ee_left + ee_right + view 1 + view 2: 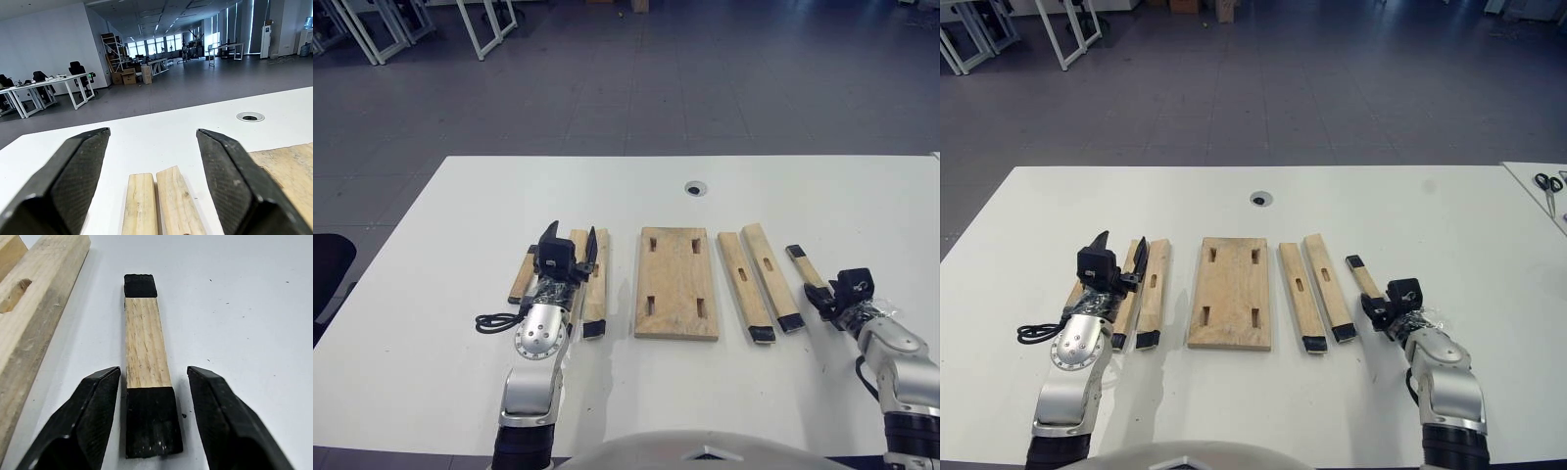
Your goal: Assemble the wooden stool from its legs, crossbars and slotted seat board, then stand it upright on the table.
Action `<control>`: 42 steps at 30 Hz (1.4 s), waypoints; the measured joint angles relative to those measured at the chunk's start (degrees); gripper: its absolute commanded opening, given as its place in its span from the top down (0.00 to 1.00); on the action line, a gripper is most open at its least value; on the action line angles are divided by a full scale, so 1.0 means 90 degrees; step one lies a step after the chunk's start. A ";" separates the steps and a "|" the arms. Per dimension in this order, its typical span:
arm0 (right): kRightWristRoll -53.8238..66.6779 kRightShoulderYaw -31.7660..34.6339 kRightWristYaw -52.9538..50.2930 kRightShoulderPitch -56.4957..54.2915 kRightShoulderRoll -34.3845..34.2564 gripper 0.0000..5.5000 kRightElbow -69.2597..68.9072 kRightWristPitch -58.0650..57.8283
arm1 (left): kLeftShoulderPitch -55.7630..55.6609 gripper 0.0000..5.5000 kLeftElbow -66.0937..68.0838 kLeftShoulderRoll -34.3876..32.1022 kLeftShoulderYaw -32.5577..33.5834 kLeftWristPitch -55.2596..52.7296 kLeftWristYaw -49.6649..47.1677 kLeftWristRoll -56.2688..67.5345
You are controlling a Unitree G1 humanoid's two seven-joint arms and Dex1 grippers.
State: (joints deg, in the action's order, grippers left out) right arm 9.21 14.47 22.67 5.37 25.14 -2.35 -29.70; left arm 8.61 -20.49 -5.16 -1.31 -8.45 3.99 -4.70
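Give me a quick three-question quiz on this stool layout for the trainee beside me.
1. True or false: the flat rectangular wooden seat board has four slots.
2. Which piece lies between the open fingers of the right gripper? A) a long slotted leg B) the short black-tipped wooden crossbar C) a metal screw
3. Fill in: the left gripper, above the long wooden legs left of the board, has its fingers ___.
Key: 1 true; 2 B; 3 open.
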 measured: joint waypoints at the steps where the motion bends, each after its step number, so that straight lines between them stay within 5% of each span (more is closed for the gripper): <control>1: 0.0018 0.0000 0.0013 0.0013 -0.0002 0.67 -0.0010 -0.0003 | 0.0000 0.40 0.0000 0.0000 0.0000 -0.0001 0.0000 0.0002; 4: 0.0102 -0.0001 0.0028 0.0033 -0.0014 0.77 -0.0015 -0.0002 | -0.0014 0.40 0.0000 0.0000 0.0007 -0.0010 0.0000 0.0011; 11: 0.0200 0.0041 -0.0186 -0.0001 -0.0221 0.77 -0.0002 0.0255 | -0.0241 0.40 -0.0023 0.0082 0.0101 -0.0289 0.0102 0.0511; 19: 0.0213 -0.0864 0.0354 -0.0773 -0.0238 0.77 -0.1326 0.1310 | -0.1146 0.33 -0.1030 0.1007 0.0910 -0.3621 -0.0048 0.5420; 27: -0.0082 -0.2288 0.1150 -0.0716 -0.0211 0.77 -0.2297 0.2236 | -0.1168 0.29 -0.1132 0.1007 0.0964 -0.4481 -0.1014 0.8358; 37: 0.0033 -0.2763 0.1623 -0.0431 -0.0155 0.77 -0.2629 0.2563 | -0.1307 0.29 -0.0970 0.0882 0.0700 -0.4238 -0.1311 0.8947; 42: 0.0251 -0.2775 0.1717 -0.0255 -0.0085 0.77 -0.2754 0.2357 | -0.1315 0.44 -0.1014 0.0620 0.0606 -0.3986 -0.1057 0.8659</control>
State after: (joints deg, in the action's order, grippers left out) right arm 11.47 -10.51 38.12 3.08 24.38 -27.14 -8.49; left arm -3.23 -29.62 0.42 4.15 -44.32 -5.52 73.23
